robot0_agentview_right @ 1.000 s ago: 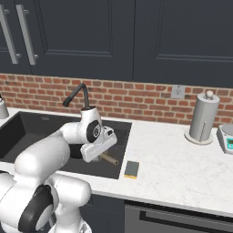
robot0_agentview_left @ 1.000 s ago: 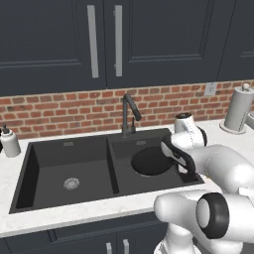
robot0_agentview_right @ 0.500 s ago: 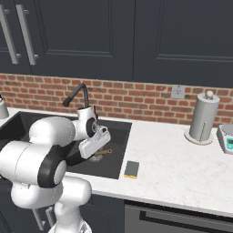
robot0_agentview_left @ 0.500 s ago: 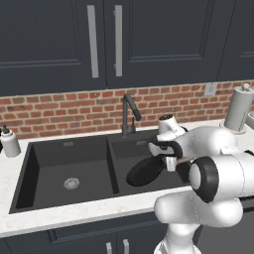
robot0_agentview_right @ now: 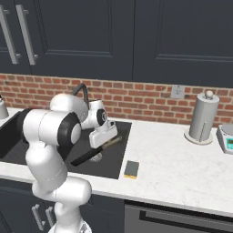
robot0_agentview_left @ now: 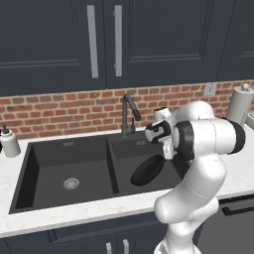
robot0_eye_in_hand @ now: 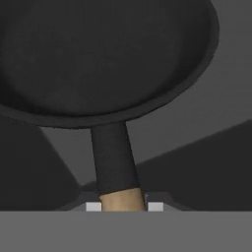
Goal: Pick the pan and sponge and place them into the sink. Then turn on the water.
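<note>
Lowering into the right basin of the sink (robot0_agentview_left: 69,163), the pan (robot0_agentview_left: 147,170) now tilts lower than a moment ago, its handle apparently still between the gripper (robot0_agentview_right: 103,137) fingers, possibly loosening, while the sponge (robot0_agentview_right: 132,169) waits on the counter (robot0_agentview_right: 182,168).

dark cabinet doors (robot0_agentview_left: 104,44) with long metal handles hang above a red brick wall (robot0_agentview_right: 145,98); white marble worktop (robot0_agentview_right: 182,168) runs beneath, evenly lit.

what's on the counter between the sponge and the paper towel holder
Nothing: in the right base view, bare white counter runs from the sponge to the paper towel holder.
</note>
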